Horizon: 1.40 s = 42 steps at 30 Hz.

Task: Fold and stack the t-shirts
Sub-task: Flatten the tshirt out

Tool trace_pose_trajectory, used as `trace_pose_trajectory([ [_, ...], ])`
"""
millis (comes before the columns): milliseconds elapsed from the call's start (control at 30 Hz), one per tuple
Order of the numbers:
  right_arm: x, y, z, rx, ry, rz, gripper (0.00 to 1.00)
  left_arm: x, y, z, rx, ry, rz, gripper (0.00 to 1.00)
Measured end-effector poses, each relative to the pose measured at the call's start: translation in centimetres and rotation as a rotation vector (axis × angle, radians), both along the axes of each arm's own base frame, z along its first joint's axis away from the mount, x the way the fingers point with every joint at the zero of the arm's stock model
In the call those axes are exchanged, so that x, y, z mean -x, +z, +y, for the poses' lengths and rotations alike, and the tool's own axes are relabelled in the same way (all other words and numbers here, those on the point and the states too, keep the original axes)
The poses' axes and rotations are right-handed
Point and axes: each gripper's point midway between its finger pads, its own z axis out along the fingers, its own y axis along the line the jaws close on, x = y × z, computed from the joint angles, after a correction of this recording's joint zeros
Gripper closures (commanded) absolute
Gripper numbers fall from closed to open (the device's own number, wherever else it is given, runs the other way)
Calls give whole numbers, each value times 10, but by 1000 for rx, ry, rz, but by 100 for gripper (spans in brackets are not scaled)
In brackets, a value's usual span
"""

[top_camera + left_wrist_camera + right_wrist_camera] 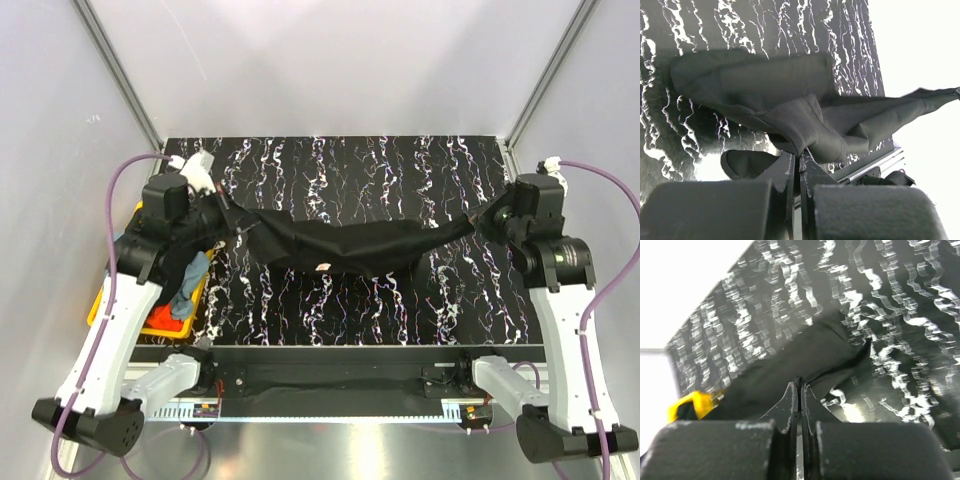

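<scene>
T-shirt (350, 245) strung across the table (400, 170) between left gripper (799, 159) and right gripper (800, 386). Bin (97, 305) at table's left edge, other shirts (185, 292) inside.

Four t-shirts could be counted: one black t-shirt (345, 245) over the middle of the single tabletop (400, 310), and one black t-shirt, one grey-blue t-shirt (190, 287) and one orange-red t-shirt (160, 318) in the one yellow bin (94, 310) at nine o'clock. There were two grippers: the left gripper (238, 224) and the right gripper (478, 226).
</scene>
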Motion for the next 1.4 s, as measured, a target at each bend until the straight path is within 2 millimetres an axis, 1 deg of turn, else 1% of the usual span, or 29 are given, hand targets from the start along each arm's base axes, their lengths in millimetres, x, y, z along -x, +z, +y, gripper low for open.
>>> trace_pose_trajectory([
  [33,4,4,4,-19,20,-14,100,5,4,3,-3,8,-7,100],
  [100,13,14,15,-62,68,-50,100,15,19,9,-4,30,-44,100],
  [167,27,26,24,-108,108,-90,100,25,42,18,3,61,-111,100],
  [267,48,42,37,-178,161,-138,100,46,84,29,43,105,-232,100],
  [333,66,52,46,-239,190,-171,100,63,110,37,81,131,-310,100],
  [433,91,67,56,-330,226,-222,100,90,140,46,136,157,-401,100],
  [500,109,77,62,-388,244,-261,100,107,156,52,169,167,-448,100],
  [567,120,82,63,-421,245,-285,100,116,162,56,186,181,-474,100],
  [600,123,82,63,-432,241,-292,100,117,162,57,187,189,-476,100],
  [667,122,75,63,-444,228,-277,100,112,156,61,174,219,-461,100],
  [700,116,67,63,-446,220,-260,100,105,148,62,159,236,-440,100],
  [733,109,56,63,-448,211,-235,100,96,139,63,139,252,-416,100],
  [800,87,28,65,-453,191,-156,100,70,118,62,87,279,-356,100],
  [833,77,16,65,-454,182,-121,100,53,107,61,58,288,-326,100],
  [867,63,-1,66,-455,170,-76,100,32,95,57,27,292,-294,100],
  [933,37,-36,66,-448,135,14,100,-12,74,50,-29,295,-246,100],
  [1000,14,-73,64,-434,95,98,100,-68,50,41,-70,296,-198,100],
  [1033,6,-90,62,-424,72,141,100,-97,38,36,-73,293,-173,100],
  [1067,0,-104,59,-411,49,176,100,-128,22,31,-72,291,-151,100],
  [1100,-7,-116,55,-395,22,205,100,-154,7,27,-63,288,-121,100],
  [1133,-13,-124,51,-380,0,224,100,-181,-8,21,-50,278,-102,100],
  [1233,-29,-142,40,-351,-52,252,100,-243,-51,2,8,236,-48,100],
  [1267,-34,-149,37,-345,-67,262,100,-260,-65,-6,33,217,-37,100],
  [1333,-43,-165,31,-337,-91,286,100,-285,-85,-25,87,165,-34,100],
  [1367,-45,-174,29,-336,-99,302,98,-293,-94,-33,109,142,-31,100],
  [1400,-46,-182,28,-333,-105,318,92,-300,-101,-42,130,113,-37,100],
])
